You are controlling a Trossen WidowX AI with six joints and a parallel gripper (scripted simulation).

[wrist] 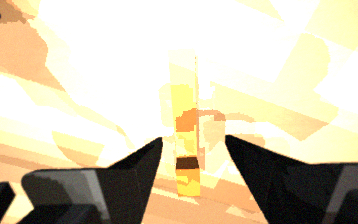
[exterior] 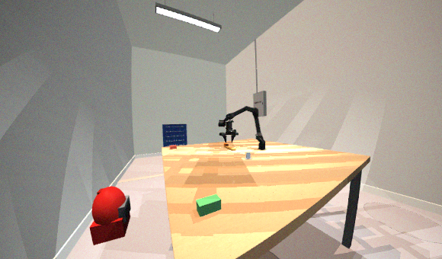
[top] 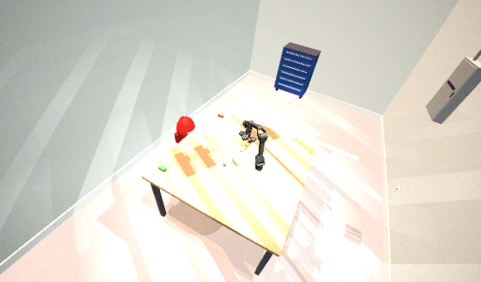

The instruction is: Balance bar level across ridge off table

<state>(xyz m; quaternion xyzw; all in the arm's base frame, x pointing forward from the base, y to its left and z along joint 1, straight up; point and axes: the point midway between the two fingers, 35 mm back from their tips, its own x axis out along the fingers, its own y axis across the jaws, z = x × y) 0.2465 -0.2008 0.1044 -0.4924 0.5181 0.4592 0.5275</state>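
A long, narrow yellow bar (wrist: pixel 183 97) with a dark band near its lower end runs up the middle of the wrist view. It is small in the exterior view (exterior: pixel 231 148) and the top view (top: pixel 243 146), low over or on the table. I cannot tell whether it is level or touches the table. A small orange-brown piece (exterior: pixel 225 145) shows at its far end; I cannot tell whether this is the ridge. My gripper (top: pixel 248 142) (exterior: pixel 229 141) (wrist: pixel 193 139) is open and empty above the bar, with one finger to each side of it in the wrist view.
On the table (top: pixel 239 207) (exterior: pixel 296 164) are a green block (top: pixel 162 168) (exterior: pixel 208 205) near one corner, a red block (top: pixel 221 115) (exterior: pixel 173 147) at the far left, and a small blue-grey block (top: pixel 224 165) (exterior: pixel 248 155). A red rounded object (top: pixel 185 125) (exterior: pixel 110 206) is beside the table.
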